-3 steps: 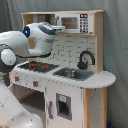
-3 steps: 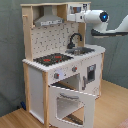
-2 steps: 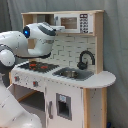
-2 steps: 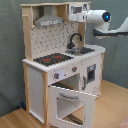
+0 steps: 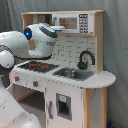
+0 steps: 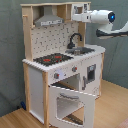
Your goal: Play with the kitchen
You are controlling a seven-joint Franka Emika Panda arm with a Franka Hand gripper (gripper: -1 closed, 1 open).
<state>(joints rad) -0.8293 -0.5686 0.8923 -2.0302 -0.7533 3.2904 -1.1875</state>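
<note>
The toy kitchen [image 5: 95, 82] [image 6: 35, 80] is white and light wood and shows in both exterior views. It has a black-red stovetop [image 5: 37, 65] [image 6: 52, 59], a black faucet [image 5: 85, 59] [image 6: 75, 39] over the sink [image 5: 70, 73] [image 6: 83, 50], a grey hood [image 6: 50, 21] and a white brick-tile back [image 6: 52, 37]. My gripper [image 5: 59, 28] [image 6: 75, 16] is up at the small microwave [image 5: 75, 22] [image 6: 79, 9] on the top shelf, at its front. The windowed oven door [image 6: 72, 102] hangs open, swung out sideways.
My white arm [image 5: 22, 45] fills the first exterior view's left and reaches over the stovetop. In the second exterior view it comes in from the right [image 6: 105, 17]. A wooden floor [image 6: 112, 107] lies around the kitchen, and a grey curtain [image 6: 10, 45] hangs behind.
</note>
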